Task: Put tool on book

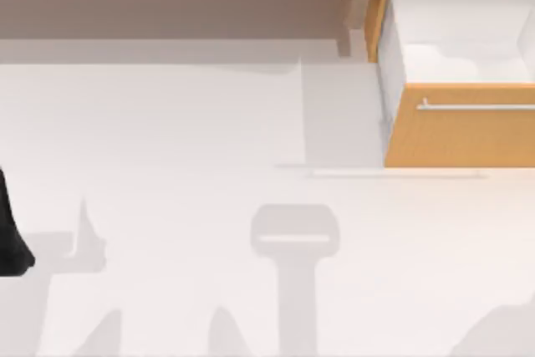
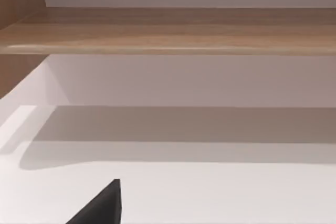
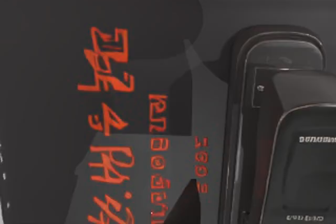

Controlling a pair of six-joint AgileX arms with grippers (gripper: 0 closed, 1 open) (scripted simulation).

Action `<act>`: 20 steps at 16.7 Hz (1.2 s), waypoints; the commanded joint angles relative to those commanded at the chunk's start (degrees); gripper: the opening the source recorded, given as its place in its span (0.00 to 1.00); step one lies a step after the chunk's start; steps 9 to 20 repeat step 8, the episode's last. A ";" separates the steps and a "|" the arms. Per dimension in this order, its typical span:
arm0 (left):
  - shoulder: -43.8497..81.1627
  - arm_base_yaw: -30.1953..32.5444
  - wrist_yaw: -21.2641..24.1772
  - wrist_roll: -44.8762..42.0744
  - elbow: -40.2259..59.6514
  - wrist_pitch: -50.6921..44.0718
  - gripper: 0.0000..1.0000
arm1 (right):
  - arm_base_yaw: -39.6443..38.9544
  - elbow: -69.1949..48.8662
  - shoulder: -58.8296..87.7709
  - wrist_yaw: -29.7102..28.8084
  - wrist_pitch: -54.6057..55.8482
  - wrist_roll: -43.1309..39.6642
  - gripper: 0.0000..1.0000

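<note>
Book cover, black with orange lettering, lies close beneath the right wrist camera, and a dark, glossy, rounded object, seemingly the tool, sits against it. Whether that object rests free or is pinched cannot be told, nor how the right gripper's fingers stand. From above, the open orange drawer sits at the worktop's right; the left arm is parked at the left edge. A release made on a guess could send the tool sliding off the cover.
</note>
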State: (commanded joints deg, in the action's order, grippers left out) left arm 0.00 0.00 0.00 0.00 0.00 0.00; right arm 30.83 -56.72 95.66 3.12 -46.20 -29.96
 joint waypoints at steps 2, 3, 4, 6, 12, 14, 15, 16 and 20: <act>0.00 0.00 0.00 0.00 0.00 0.00 1.00 | 0.00 0.00 0.00 0.00 0.00 0.00 0.98; 0.00 0.00 0.00 0.00 0.00 0.00 1.00 | 0.00 0.00 0.00 0.00 0.00 0.00 1.00; 0.00 0.00 0.00 0.00 0.00 0.00 1.00 | 0.00 0.00 0.00 0.00 0.00 0.00 1.00; 0.00 0.00 0.00 0.00 0.00 0.00 1.00 | 0.00 0.00 0.00 0.00 0.00 0.00 1.00; 0.00 0.00 0.00 0.00 0.00 0.00 1.00 | 0.00 0.00 0.00 0.00 0.00 0.00 1.00; 0.00 0.00 0.00 0.00 0.00 0.00 1.00 | 0.00 0.00 0.00 0.00 0.00 0.00 1.00; 0.00 0.00 0.00 0.00 0.00 0.00 1.00 | 0.00 0.00 0.00 0.00 0.00 0.00 1.00; 0.00 0.00 0.00 0.00 0.00 0.00 1.00 | 0.00 0.00 0.00 0.00 0.00 0.00 1.00; 0.00 0.00 0.00 0.00 0.00 0.00 1.00 | 0.00 0.00 0.00 0.00 0.00 0.00 1.00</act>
